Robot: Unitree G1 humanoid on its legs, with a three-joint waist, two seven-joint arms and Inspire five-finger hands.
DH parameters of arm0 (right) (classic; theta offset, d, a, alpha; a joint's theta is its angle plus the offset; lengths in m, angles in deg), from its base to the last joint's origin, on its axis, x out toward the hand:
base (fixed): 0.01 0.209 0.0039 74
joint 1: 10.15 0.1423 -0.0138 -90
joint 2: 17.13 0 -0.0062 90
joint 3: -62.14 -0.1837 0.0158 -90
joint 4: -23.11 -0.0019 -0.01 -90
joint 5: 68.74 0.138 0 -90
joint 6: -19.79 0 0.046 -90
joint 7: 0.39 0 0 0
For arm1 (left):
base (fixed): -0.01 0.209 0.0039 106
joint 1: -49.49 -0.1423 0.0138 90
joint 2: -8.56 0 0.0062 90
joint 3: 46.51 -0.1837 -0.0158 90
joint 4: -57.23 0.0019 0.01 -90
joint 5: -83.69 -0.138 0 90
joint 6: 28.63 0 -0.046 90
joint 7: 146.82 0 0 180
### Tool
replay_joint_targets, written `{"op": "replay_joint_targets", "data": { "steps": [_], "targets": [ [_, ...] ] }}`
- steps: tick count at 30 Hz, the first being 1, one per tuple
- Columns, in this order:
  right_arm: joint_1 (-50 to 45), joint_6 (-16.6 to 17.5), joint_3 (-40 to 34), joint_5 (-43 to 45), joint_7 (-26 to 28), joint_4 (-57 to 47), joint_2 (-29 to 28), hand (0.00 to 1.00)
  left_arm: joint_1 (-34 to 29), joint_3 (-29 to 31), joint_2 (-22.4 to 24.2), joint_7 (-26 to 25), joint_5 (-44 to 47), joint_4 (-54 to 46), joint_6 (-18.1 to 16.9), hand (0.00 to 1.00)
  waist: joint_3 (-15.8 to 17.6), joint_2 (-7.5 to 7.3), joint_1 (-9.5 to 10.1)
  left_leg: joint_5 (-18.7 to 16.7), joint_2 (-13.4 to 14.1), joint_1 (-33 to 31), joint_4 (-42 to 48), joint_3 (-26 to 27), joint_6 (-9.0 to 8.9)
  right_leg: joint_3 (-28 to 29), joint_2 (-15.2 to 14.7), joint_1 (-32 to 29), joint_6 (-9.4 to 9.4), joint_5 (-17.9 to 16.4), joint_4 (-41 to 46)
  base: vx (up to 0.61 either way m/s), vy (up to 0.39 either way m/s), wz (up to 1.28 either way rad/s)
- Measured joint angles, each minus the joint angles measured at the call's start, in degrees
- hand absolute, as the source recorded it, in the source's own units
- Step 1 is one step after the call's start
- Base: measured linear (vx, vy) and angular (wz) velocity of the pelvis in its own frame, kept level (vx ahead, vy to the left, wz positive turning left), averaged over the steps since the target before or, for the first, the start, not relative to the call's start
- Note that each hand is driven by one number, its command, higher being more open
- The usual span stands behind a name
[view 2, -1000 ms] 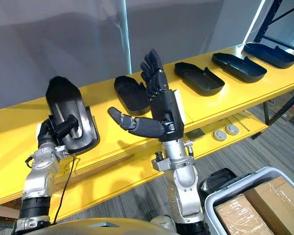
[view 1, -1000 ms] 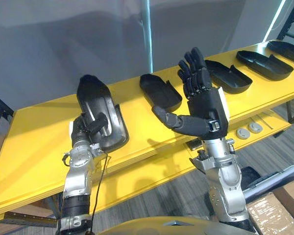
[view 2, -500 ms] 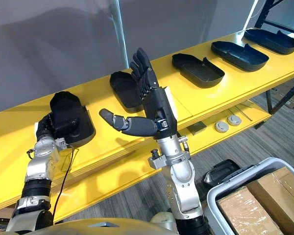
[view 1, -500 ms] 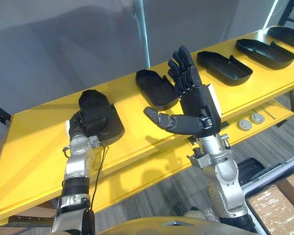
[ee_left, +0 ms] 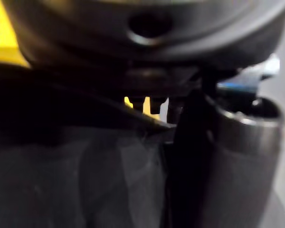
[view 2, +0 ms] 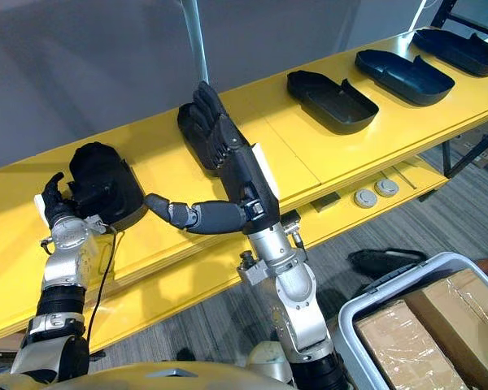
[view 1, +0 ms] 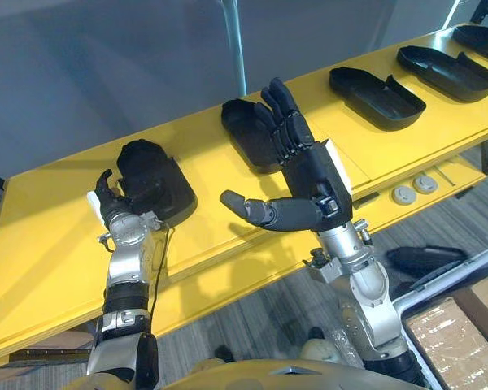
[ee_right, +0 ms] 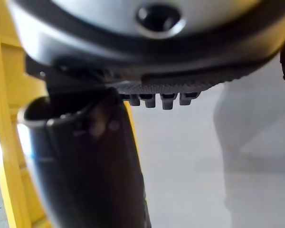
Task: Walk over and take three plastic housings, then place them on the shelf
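- Left hand sits slack-fingered, gripping nothing, just beside the nearest housing.
- That housing lies flat on the yellow shelf; I'd call it delivered.
- Right hand is raised, spread wide and empty, probably to stay out of the way.

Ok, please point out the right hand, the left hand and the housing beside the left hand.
right hand [view 1: 315,175]: left eye view, back of hand.
left hand [view 1: 111,205]: left eye view, its dark middle.
housing [view 1: 154,180]: left eye view, its middle.
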Motion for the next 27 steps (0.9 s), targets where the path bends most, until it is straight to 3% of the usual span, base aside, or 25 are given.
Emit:
{"op": "replay_joint_targets", "data": {
  "steps": [8, 13, 16, 20, 23, 27],
  "targets": [
    [2.5, -0.1, 0.9, -2.2, 3.0, 0.0, 0.2, 1.00, -1.3, -3.7, -1.7, 8.0, -0.7, -12.2, 1.2, 1.00, 1.9, -0.59, 1.09, 0.7, 0.0, -1.0, 0.0, -2.1, 0.23, -1.6, 0.0, 0.0, -0.18, -0.1, 0.1, 0.00, 0.004, 0.11],
    [3.4, -0.1, 1.2, -7.5, 2.3, 0.5, 2.9, 1.00, -2.8, -3.8, -3.4, 9.6, -0.8, -24.1, -1.8, 1.00, 2.5, -0.52, 1.30, 0.8, 0.0, -1.6, 0.0, -2.9, 0.29, -2.5, 0.0, 0.0, -0.35, -0.2, 0.0, 0.02, 0.007, 0.08],
    [5.1, -0.2, 0.6, -9.2, 0.9, 3.1, 4.1, 1.00, -3.3, -4.8, -4.2, 11.5, -5.6, -27.0, -2.1, 1.00, 2.6, -0.24, 1.80, 1.1, 0.0, -1.9, 0.0, -4.1, 0.31, -3.3, 0.0, 0.3, -0.52, -0.3, 0.0, 0.02, -0.001, 0.16],
    [5.6, -1.1, -0.5, -9.2, 0.1, 4.6, 4.2, 1.00, -3.5, -4.8, -4.3, 10.8, -7.3, -27.0, -2.0, 1.00, 2.9, -0.30, 2.01, 1.3, 0.0, -2.2, 0.0, -4.6, 0.35, -3.7, 0.0, 0.4, -0.59, -0.4, 0.0, -0.01, 0.006, 0.08],
    [5.6, -1.3, -1.5, -9.2, 0.1, 4.6, 4.2, 1.00, -3.5, -4.7, -4.4, 7.2, -7.0, -27.0, -2.4, 1.00, 2.9, -0.31, 1.94, 1.4, 0.0, -2.2, 0.0, -4.6, 0.36, -3.8, 0.0, 0.4, -0.60, -0.4, 0.0, 0.00, 0.000, 0.00],
    [5.3, -1.2, -1.9, -11.9, 0.1, 5.4, 4.5, 1.00, -4.8, -4.0, -4.3, 2.7, -6.5, -29.0, -6.9, 1.00, 3.0, -0.42, 1.70, 1.5, 0.0, -2.1, 0.0, -4.6, 0.36, -3.7, 0.1, 0.4, -0.60, -0.3, 0.0, 0.00, 0.000, 0.00]
  ]
}}
